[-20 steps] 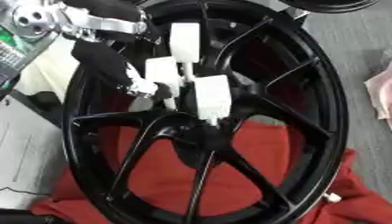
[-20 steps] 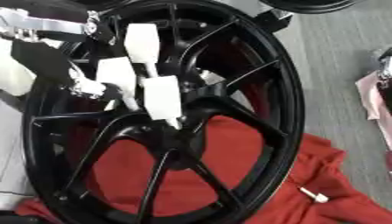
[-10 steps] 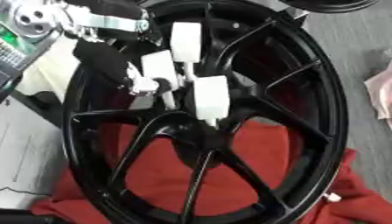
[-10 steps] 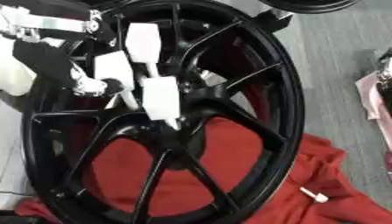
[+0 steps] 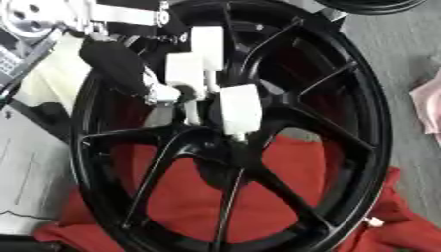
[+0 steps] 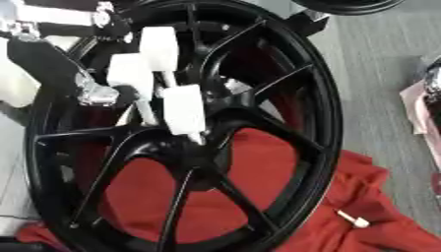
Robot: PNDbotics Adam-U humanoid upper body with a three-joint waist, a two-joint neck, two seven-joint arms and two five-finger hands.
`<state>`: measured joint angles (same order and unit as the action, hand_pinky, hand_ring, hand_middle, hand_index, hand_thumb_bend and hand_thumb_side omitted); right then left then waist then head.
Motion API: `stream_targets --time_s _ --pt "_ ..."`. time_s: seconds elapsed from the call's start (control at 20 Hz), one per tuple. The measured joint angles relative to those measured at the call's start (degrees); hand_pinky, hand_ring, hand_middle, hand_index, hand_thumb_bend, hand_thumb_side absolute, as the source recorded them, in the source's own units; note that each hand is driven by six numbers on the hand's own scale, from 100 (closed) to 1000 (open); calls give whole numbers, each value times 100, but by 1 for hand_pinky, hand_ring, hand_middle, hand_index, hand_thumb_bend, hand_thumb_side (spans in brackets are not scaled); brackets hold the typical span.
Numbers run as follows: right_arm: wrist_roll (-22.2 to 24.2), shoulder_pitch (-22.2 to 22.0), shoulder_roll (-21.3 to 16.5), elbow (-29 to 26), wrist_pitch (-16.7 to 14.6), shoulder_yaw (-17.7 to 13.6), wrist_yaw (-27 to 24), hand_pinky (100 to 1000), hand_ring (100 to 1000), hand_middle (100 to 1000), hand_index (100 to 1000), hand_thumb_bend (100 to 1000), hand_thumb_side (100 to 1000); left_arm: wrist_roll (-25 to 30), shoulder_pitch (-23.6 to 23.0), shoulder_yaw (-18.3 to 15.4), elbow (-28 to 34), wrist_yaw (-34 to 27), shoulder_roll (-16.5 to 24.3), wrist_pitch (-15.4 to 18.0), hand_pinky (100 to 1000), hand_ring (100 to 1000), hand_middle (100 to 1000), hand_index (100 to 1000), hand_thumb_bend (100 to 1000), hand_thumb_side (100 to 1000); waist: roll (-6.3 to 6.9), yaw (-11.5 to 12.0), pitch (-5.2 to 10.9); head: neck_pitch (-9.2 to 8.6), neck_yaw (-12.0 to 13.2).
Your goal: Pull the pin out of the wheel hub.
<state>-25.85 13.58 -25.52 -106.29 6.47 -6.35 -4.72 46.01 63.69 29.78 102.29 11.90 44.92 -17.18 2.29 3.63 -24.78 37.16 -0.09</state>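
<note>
While the black spoked wheel is lying flat over a red cloth, the robot's left hand is reaching in from the upper left and hanging over the upper spokes, close to the wheel's centre. Its black and silver fingers are pointing down and toward the hub, with the lowest of the separate white blocks ending just above the dark middle where the spokes are meeting. The fingers are looking partly closed, though the part nearest the hub is blurred. A thin pale rod is showing beneath the white block nearest the fingers, as its stem, running down toward the spokes; I cannot tell whether the fingers are touching it. The black forearm and a silver joint are sitting over the wheel's left rim.

A small white, stubby object is lying on the red cloth outside the rim at the lower right. Grey floor is showing to the right of the wheel, with a pink cloth at the right edge. Part of another black tyre is showing at the top. The right hand is showing only in part, at the right edge of the right eye view.
</note>
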Motion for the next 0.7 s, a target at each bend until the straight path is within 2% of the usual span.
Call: stream_targets --time_s 0.4,0.7 --pt "-12 -21 -1 0 12 -6 4 817 769 697 846 100 524 -399 -98 -485 511 -486 372 -293 571 383 224 392 100 225 -28 82 6 8 -14" --pt "-53 -62 -12 -1 28 -64 18 818 769 697 846 100 523 -841 -547 -1180 773 -999 888 -416 565 373 217 397 100 252 -24 195 36 36 -95"
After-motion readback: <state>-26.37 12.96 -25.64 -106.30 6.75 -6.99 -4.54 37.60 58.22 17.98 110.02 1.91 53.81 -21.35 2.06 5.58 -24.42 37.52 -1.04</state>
